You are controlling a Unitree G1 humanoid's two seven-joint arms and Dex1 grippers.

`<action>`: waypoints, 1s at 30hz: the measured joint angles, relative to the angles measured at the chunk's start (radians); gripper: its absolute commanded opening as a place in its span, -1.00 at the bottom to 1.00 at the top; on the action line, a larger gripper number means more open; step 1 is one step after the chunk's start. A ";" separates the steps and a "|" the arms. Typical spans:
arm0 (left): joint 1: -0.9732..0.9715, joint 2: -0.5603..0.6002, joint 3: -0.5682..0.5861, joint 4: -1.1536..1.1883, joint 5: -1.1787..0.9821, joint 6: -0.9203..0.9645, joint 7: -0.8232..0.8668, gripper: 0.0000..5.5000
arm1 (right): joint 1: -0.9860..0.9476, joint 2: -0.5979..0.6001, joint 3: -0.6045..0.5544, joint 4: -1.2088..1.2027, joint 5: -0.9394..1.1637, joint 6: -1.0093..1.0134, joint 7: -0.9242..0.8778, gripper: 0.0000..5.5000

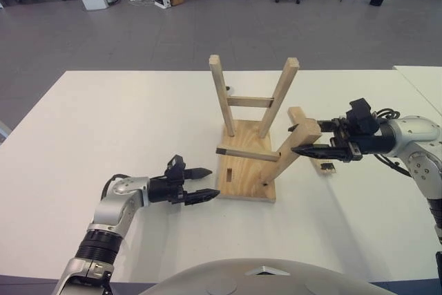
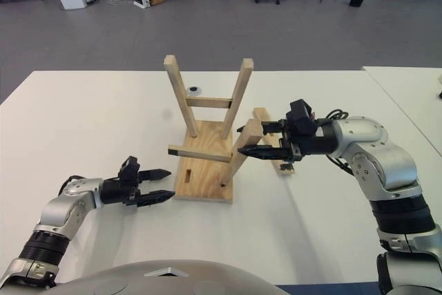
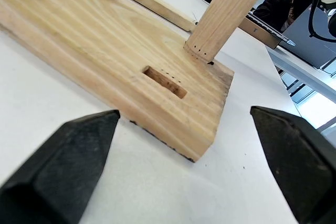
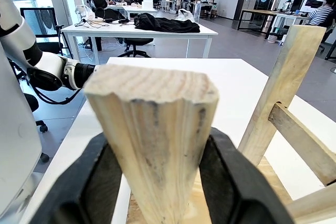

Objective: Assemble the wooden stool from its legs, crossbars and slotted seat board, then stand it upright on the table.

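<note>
The slotted seat board (image 1: 243,179) lies flat on the white table with the stool upside down. Two legs (image 1: 221,94) stand at its far end, joined by a crossbar (image 1: 248,101). A third leg (image 1: 289,155) leans at the near right corner, and a second crossbar (image 1: 245,155) sticks out from it to the left. My right gripper (image 1: 298,139) is shut on that leg's top end (image 4: 155,119). My left gripper (image 1: 210,183) hovers open just off the board's near left corner, facing an empty slot (image 3: 164,82).
A loose wooden piece (image 1: 324,166) lies on the table under my right gripper, right of the board. A second white table (image 1: 421,81) stands at the far right. The table's left half is bare.
</note>
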 measured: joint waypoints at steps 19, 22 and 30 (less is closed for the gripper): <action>-0.004 -0.025 -0.039 0.012 0.024 -0.062 0.066 0.67 | 0.053 0.096 -0.044 0.166 -0.435 0.223 -0.602 0.38; -0.018 -0.056 -0.016 0.040 0.068 -0.136 0.165 0.67 | 0.122 0.195 -0.064 0.153 -0.438 0.279 -0.722 0.38; -0.048 -0.117 0.024 0.095 0.124 -0.210 0.338 0.67 | 0.193 0.323 -0.084 0.194 -0.476 0.268 -0.848 -0.06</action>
